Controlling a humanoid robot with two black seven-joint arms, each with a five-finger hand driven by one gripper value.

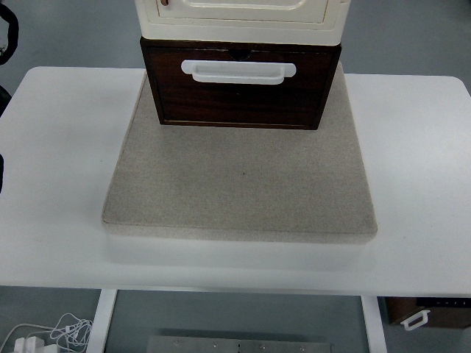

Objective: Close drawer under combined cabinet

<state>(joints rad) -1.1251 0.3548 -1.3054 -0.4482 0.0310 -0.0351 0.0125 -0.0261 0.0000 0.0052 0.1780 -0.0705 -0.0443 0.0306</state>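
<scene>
Top view: a white table [59,169] is seen from steeply above, w/ a beige, grainy-textured square slab [239,187] laid flat on it. At the slab's far edge stands the combined cabinet: a cream upper unit [243,16], cut off by the top of the frame, stacked on a dark brown wood-grain drawer [239,99]. The drawer front is fitted w/ a white, rounded bar handle [238,71]; it appears to stick out slightly beyond the cream unit, but how far it is open can't be told from this angle. The slab area in front of the drawer is bare.

Around: white cables and a plug [44,337] are seen on the floor at lower left, a metal plate [239,344] at bottom centre, and a second dark box w/ a white handle [427,312] partly hidden under the table's right corner. Dark shapes [7,37] at the left edge are too cropped to identify.

No robot hand is in view, so finger state can't be told.
</scene>
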